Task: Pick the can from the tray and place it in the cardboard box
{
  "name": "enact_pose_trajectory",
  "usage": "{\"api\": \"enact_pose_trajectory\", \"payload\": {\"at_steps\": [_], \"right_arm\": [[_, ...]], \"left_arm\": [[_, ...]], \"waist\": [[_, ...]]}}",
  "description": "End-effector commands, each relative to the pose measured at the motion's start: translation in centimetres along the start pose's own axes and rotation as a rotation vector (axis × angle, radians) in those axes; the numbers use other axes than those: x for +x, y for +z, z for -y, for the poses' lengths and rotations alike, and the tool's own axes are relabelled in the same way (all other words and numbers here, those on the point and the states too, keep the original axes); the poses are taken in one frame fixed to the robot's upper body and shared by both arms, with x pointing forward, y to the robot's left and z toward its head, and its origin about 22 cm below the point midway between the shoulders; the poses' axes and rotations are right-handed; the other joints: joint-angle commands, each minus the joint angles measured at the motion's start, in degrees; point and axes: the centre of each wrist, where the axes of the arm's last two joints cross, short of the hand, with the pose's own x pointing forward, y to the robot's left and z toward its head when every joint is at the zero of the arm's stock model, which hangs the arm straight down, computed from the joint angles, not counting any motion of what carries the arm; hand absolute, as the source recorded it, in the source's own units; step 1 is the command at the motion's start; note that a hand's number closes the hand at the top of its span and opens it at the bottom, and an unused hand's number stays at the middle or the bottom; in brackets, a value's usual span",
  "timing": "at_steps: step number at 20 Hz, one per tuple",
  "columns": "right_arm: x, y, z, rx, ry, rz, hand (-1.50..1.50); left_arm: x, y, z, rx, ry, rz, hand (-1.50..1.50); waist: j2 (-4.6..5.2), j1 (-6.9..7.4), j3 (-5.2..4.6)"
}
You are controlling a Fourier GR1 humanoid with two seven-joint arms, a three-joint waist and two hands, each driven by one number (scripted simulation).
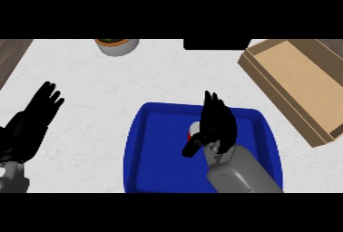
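Observation:
A blue tray (157, 154) lies on the white counter at the lower middle. Inside it stands the can (193, 128), white with a red patch, mostly hidden behind my right hand (218, 124). That hand hovers over the tray with its fingers straight and pointing away, its thumb beside the can's near left side. The cardboard box (298, 81) lies open at the upper right, apart from the tray. My left hand (33, 118) rests open at the left edge, fingers up.
A grey pot with an orange rim (116, 45) stands at the counter's back, left of centre. A black object (216, 44) sits at the back edge. Dark wood floor shows at the top left corner.

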Motion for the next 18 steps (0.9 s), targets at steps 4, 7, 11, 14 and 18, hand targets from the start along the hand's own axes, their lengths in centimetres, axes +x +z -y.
{"api": "enact_pose_trajectory", "payload": {"at_steps": [4,7,11,14,18], "right_arm": [[-0.4,0.2,-1.7,0.024,0.06,-0.227,-1.5],[0.8,-0.3,-1.3,0.051,0.06,-0.223,-1.5],[0.4,-0.1,-1.8,0.088,0.061,-0.235,-1.5],[-0.1,-1.2,-2.2,0.068,0.059,-0.24,-1.5],[1.0,-2.1,-2.2,0.077,0.064,-0.252,-1.5]], "left_arm": [[-0.6,0.7,-1.7,0.001,-0.006,-0.006,0.0],[-0.9,0.2,1.2,-0.004,-0.005,-0.011,0.0],[0.9,1.1,-1.5,0.003,-0.017,0.007,0.0],[0.4,0.9,-0.1,-0.002,-0.001,0.006,0.0],[-2.6,1.0,1.0,-0.001,-0.014,0.0,0.0]], "waist": [[-0.12,-0.13,0.0],[0.03,0.08,0.02],[-0.14,0.45,0.03],[-0.04,0.06,0.04],[0.15,0.45,0.01]]}}
